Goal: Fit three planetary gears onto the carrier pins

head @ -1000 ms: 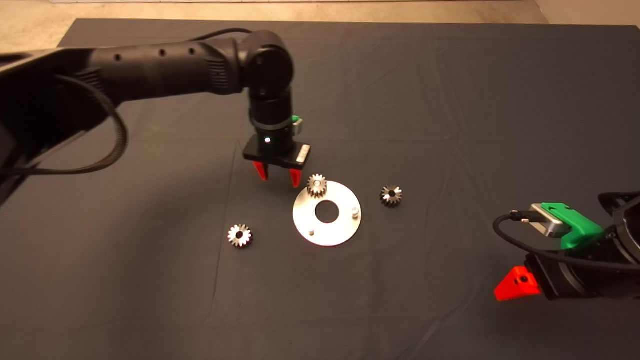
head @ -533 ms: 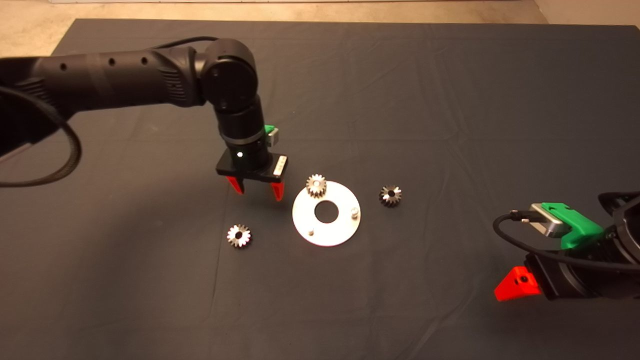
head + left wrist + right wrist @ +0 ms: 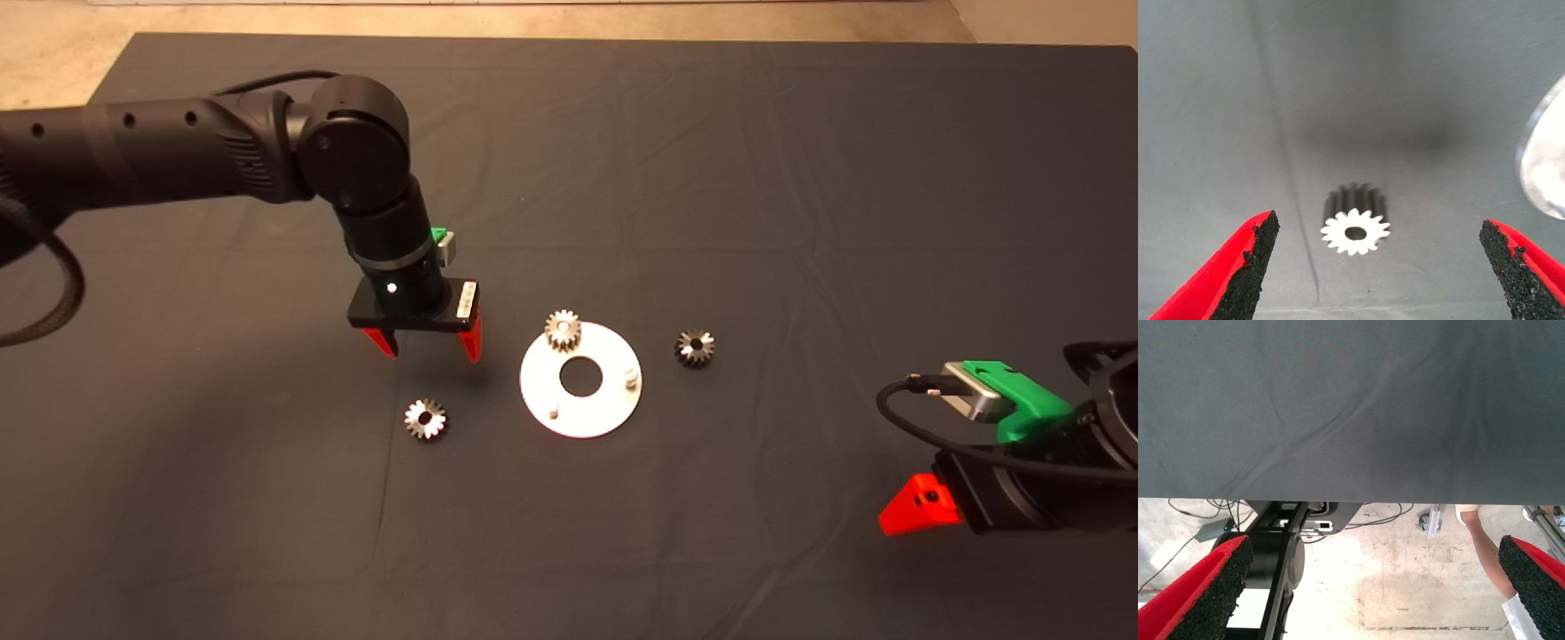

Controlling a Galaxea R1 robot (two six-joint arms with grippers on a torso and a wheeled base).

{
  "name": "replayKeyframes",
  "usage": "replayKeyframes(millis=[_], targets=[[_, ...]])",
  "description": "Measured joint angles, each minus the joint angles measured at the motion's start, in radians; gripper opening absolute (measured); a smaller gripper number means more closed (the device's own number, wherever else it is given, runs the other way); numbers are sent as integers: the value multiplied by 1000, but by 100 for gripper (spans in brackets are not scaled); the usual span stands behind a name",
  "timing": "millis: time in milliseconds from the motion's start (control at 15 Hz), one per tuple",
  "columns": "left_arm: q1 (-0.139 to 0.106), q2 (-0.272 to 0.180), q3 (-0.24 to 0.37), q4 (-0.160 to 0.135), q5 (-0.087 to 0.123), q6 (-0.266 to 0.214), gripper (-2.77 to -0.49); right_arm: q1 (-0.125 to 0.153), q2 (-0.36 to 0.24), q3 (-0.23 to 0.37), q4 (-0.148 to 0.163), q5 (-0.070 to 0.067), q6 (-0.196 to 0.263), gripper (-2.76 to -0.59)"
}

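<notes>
While your left tool [image 3: 425, 345] hangs over the dark mat [image 3: 800, 178] on the counter, its red fingers [image 3: 1231, 267] are spread wide and grasp nothing. It sits just up and left of the loose gear [image 3: 426, 419] lying flat on the mat; in the left wrist view that same gear [image 3: 1355, 231] shows between the two pads, touching neither, teeth clear, dark centre hole facing up. The disc [image 3: 581, 379] lies near, to the right of that gear, and its edge [image 3: 1545, 173] shows at the side of the wrist view. One gear [image 3: 563, 330] sits on the disc's far rim, over the pin there. Two bare pins stand on the disc: one [image 3: 631, 377] at the right side, one [image 3: 553, 412] at the near left. The third gear [image 3: 694, 347] lies on the mat just right of the disc, not touching it. Your right tool [image 3: 920, 507] is parked at the lower right edge, fingers [image 3: 1205, 593] released and wide apart; its wrist view shows mat, floor beyond, cables and a person's leg [image 3: 1485, 547].
</notes>
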Motion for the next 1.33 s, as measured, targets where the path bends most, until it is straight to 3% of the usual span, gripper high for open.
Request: replayKeyframes(millis=[200,333,733,933,1333], targets=[[0,-32,53,5,1,-54,-109,0,0,0,0,0,0,-61],[0,-40,73,6,0,-65,-93,0,0,0,0,0,0,-61],[3,-71,110,13,1,-88,-91,0,0,0,0,0,0,-61],[31,-71,121,21,0,-92,-91,0,0,0,0,0,0,-61],[64,-73,126,42,1,-92,-91,0,0,0,0,1,0,-61]])
